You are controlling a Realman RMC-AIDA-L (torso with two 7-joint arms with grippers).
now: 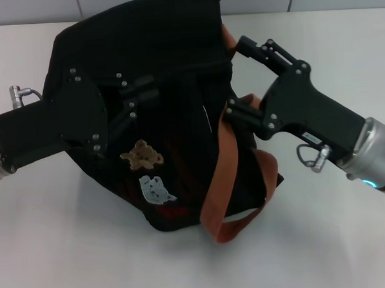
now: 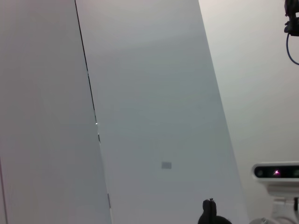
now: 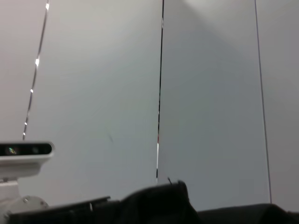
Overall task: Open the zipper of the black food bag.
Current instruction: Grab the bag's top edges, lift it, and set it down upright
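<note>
The white counter (image 1: 69,253) fills the head view, with the black food bag (image 1: 171,113) lying tilted across its centre, the tan and pale blue bear patches facing up. Two orange-brown straps (image 1: 223,181) trail toward the lower right. The left hand (image 1: 135,95) comes in from the left edge and lies on the bag's upper face; whether it grips anything cannot be told. The right hand (image 1: 237,77) reaches in from the right, fingers spread wide along the bag's right edge by the straps. The zipper cannot be made out.
</note>
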